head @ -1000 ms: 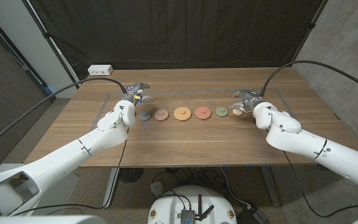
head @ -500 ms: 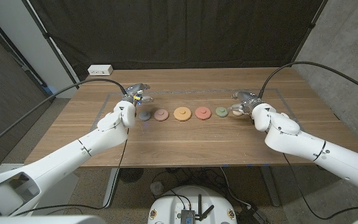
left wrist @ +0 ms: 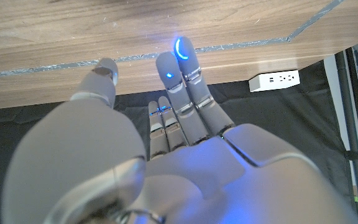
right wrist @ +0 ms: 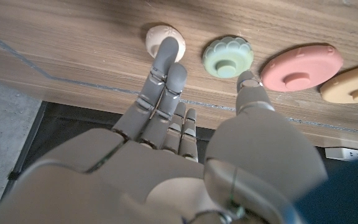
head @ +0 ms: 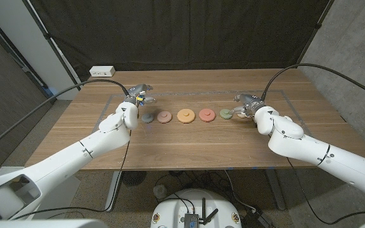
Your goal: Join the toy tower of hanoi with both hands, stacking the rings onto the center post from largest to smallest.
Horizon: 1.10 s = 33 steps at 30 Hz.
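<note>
- We see the rings laid in a row across the middle of the table, running left to right: grey ring, brownish-pink ring, orange ring, red ring, green ring, cream ring.
- The right hand is at the row's right end; its fingers reach out apart over the cream ring, the thumb beside the green ring, gripping nothing.
- The left hand hangs just beyond the grey ring, fingers extended, holding nothing.
- We judge the right hand nearer its ring.
</note>
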Motion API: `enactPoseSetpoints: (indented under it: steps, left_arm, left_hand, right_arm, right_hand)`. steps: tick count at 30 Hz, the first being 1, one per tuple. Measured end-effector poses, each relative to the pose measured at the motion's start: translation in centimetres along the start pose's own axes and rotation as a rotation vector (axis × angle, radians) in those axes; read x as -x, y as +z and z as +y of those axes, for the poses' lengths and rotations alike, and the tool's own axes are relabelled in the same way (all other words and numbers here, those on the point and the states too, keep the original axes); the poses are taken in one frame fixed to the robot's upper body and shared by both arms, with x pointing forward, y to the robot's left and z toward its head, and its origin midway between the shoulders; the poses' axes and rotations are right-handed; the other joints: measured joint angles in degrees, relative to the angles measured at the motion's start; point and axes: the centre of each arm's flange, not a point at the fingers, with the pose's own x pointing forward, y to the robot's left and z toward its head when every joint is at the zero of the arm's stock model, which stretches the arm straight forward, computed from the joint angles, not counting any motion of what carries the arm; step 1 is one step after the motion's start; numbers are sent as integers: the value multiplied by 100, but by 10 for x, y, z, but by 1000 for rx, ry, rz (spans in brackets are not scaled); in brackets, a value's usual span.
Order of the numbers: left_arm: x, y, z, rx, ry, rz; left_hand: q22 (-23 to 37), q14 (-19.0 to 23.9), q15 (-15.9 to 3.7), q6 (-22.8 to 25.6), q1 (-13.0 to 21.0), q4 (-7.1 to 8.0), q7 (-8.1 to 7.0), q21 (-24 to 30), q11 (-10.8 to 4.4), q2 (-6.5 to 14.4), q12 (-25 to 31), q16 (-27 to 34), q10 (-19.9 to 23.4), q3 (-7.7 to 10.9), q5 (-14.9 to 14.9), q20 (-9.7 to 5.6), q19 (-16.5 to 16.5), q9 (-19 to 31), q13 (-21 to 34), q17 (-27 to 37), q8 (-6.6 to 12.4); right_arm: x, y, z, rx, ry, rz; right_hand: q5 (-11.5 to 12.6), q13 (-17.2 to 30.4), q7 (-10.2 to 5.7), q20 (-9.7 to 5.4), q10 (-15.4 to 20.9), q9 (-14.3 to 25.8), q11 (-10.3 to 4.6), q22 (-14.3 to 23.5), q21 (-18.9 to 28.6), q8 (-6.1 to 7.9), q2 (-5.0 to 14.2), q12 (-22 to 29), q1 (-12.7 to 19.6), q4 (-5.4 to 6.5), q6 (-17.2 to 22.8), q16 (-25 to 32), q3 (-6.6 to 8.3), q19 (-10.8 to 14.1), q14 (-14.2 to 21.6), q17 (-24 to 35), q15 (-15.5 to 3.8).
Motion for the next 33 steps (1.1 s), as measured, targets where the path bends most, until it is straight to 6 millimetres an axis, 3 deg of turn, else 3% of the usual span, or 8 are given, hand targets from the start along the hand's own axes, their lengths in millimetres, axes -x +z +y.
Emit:
enactPoseSetpoints:
  steps: [33]
  left_arm:
    - [0,-2,-3,3,-15,-15]
  left_hand:
    - [-157,-41,0,0,0,-1,0,165,0,0,-45,77,0,-62,43,28,-74,0,76,-52,0]
  right_arm:
    - [3,48,3,51,8,-76]
  right_hand:
    - [39,-28,10,0,-7,2,-8,-133,123,-43,23,0,24,24,-153,48,-24,1,-20,-54,-22]
